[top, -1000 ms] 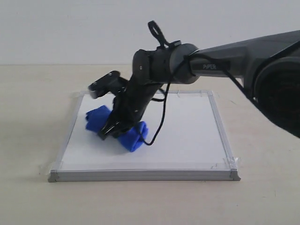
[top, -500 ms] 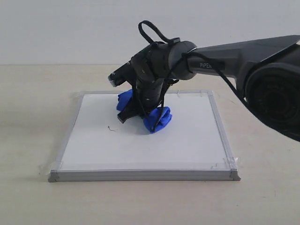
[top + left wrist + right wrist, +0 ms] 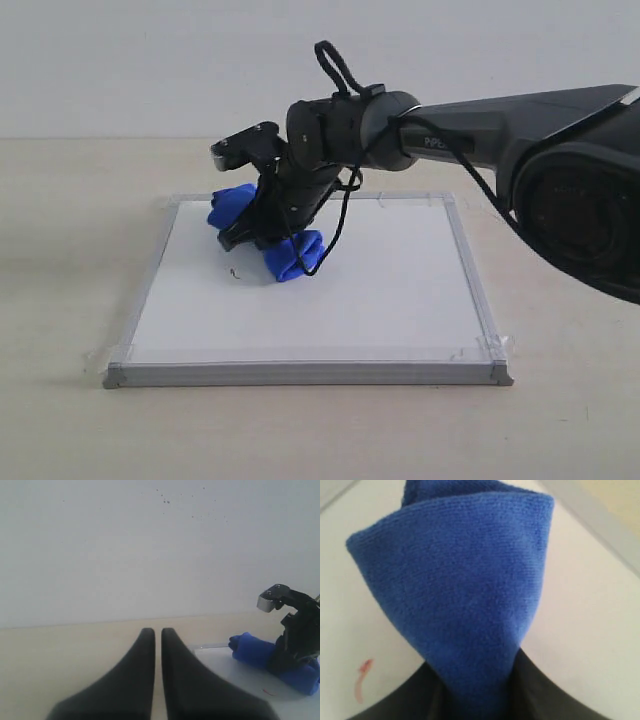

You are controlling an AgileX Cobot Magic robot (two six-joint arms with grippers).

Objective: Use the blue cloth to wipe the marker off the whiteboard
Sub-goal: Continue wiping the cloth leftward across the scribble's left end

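Note:
The whiteboard (image 3: 400, 290) lies flat on the table, silver-framed with tape at its corners. My right gripper (image 3: 252, 238) reaches across to the board's far left part and is shut on the blue cloth (image 3: 288, 256), which is bunched and pressed against the white surface. In the right wrist view the blue cloth (image 3: 460, 580) fills the frame between the dark fingers (image 3: 555, 690). A short piece of the marker (image 3: 362, 677) shows red beside it, and as a small dark hook (image 3: 236, 272) just in front of the cloth. My left gripper (image 3: 156, 632) is shut and empty, off the board's side.
A beige tabletop (image 3: 60, 250) surrounds the board, with a plain pale wall behind. The right arm (image 3: 480, 115) stretches over the board's far right corner, and its black cable (image 3: 345, 230) hangs beside the cloth. From the left wrist view the board's corner (image 3: 235, 677) lies ahead.
The right gripper swept the cloth from the board's front left toward the far middle, then back leftward. A small dark hook of marker is now uncovered. The left gripper's earlier position is not shown.

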